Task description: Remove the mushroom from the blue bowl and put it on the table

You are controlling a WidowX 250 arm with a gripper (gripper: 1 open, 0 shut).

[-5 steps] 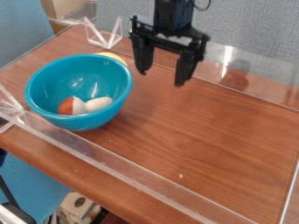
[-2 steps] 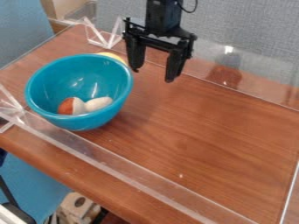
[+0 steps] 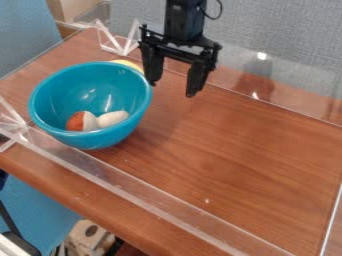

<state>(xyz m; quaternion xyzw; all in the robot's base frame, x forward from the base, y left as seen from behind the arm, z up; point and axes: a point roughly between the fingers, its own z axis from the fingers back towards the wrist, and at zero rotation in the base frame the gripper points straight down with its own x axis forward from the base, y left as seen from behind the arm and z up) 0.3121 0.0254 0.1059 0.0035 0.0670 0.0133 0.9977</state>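
The wide-open gripper (image 3: 174,82) could clip the blue bowl (image 3: 60,94) rim, tipping out the mushroom (image 3: 83,121).

You have the blue bowl (image 3: 90,103) sitting on the table (image 3: 227,150) at its left end, close to the front wall. The mushroom (image 3: 83,121) lies inside the bowl, low against the near-left side, with a second small item (image 3: 112,118) touching it on its right. The gripper (image 3: 175,78) hangs behind and to the right of the bowl, above the table.
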